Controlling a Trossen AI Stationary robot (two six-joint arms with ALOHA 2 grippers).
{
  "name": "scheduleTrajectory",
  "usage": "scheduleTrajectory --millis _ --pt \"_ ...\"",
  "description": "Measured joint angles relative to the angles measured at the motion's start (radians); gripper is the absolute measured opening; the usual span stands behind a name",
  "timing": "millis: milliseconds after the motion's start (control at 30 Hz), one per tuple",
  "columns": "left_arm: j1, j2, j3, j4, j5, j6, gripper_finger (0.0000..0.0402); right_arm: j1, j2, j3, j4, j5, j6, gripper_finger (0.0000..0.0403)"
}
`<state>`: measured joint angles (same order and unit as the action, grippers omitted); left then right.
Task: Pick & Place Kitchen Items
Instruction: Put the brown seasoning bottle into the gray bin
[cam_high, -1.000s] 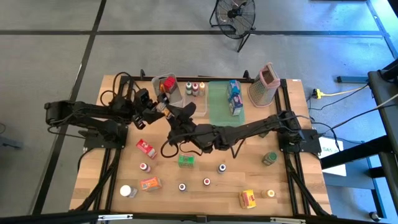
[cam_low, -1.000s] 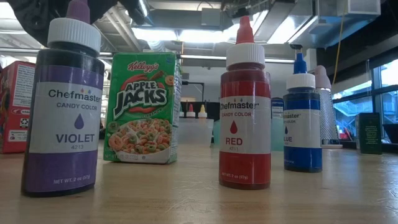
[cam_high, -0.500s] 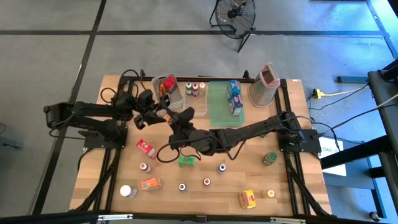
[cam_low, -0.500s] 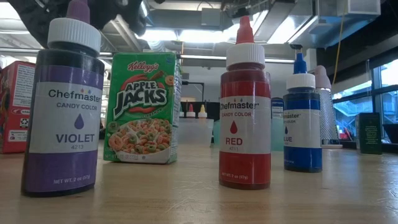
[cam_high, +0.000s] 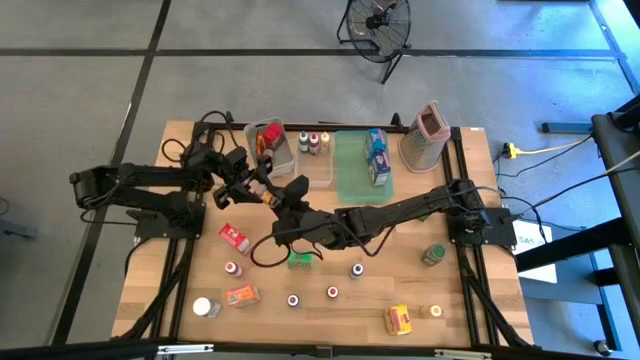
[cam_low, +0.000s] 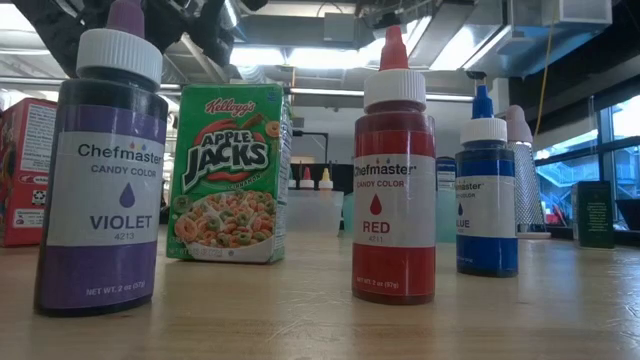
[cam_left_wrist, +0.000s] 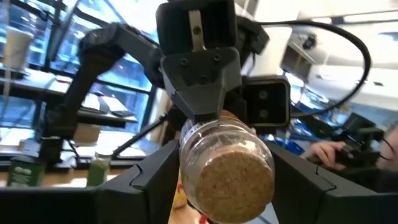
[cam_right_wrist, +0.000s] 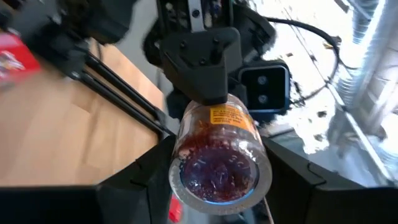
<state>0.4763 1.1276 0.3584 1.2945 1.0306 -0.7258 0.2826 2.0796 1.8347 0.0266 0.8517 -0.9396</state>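
Each tool is clamped on the same jar: left tool (cam_high: 243, 186), right tool (cam_high: 283, 200), facing each other, nearly touching

Chefmaster VIOLET bottle (cam_low: 103, 170), Kellogg's Apple Jacks box (cam_low: 228, 172), Chefmaster RED bottle (cam_low: 394, 175)

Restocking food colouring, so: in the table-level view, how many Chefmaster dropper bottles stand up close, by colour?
Violet bottle: 1
Red bottle: 1
Blue bottle: 1
Total: 3
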Motion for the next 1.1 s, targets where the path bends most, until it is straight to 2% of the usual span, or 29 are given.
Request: scheduleTrajectory --millis 133,367,533,1100 --pt "0.000 0.000 0.000 -0.015 0.051 0.007 0.0208 -0.006 0.000 0.000 -0.030 -0.060 0.058 0.0193" --pt "0.000 0.000 0.000 -0.038 0.057 0.035 0.0206 -0.011 -0.001 0.000 -0.044 -0.060 0.065 0.0193" --pt "0.000 0.000 0.000 -0.039 0.058 0.048 0.0191 -0.011 -0.001 0.000 -0.046 -0.059 0.065 0.0193" --pt "-0.005 0.000 0.000 -0.039 0.057 0.064 0.0191 -0.013 -0.001 0.000 -0.043 -0.060 0.058 0.0196"
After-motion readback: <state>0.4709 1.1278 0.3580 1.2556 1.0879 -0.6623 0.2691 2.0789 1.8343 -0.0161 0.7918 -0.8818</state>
